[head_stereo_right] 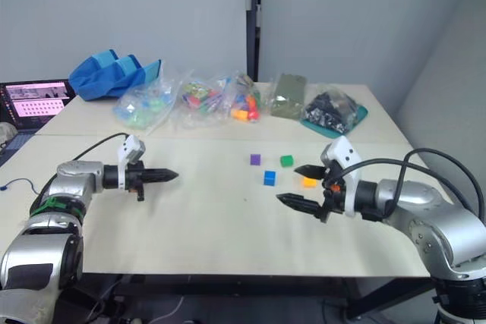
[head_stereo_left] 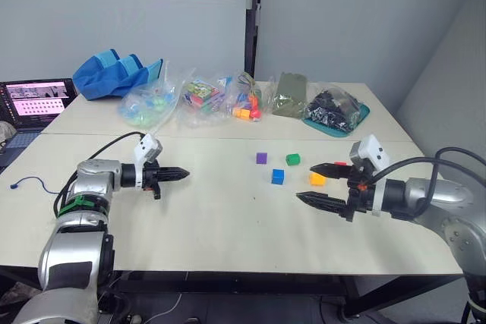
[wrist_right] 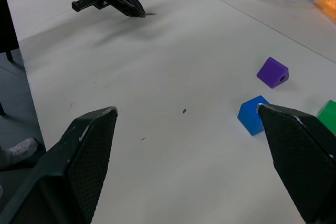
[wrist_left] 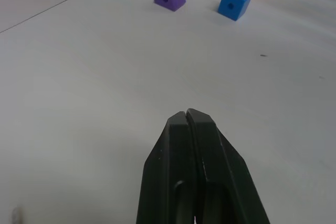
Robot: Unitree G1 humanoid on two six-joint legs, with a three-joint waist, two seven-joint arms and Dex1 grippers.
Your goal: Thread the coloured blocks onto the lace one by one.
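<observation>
Several coloured blocks lie on the pale table right of centre: purple (head_stereo_left: 261, 158), green (head_stereo_left: 293, 159), blue (head_stereo_left: 278, 177) and orange-yellow (head_stereo_left: 317, 179). A red one (head_stereo_left: 339, 163) is mostly hidden behind my right gripper's far finger. My right gripper (head_stereo_left: 305, 181) stands wide open just right of the blue block (wrist_right: 253, 115), with nothing between its fingers. My left gripper (head_stereo_left: 186, 174) is shut and empty, hovering low over the table well left of the blocks and pointing at them. The lace (head_stereo_left: 26, 182), a thin dark blue cord, lies at the table's far left edge, behind my left arm.
Clear bags of mixed toys (head_stereo_left: 201, 99), a blue fabric bag (head_stereo_left: 114, 73), a teal tray of dark pieces (head_stereo_left: 334, 111) and a green pouch (head_stereo_left: 288, 95) line the back of the table. A laptop (head_stereo_left: 34, 100) stands at the far left. A dark post (head_stereo_left: 253, 17) rises behind.
</observation>
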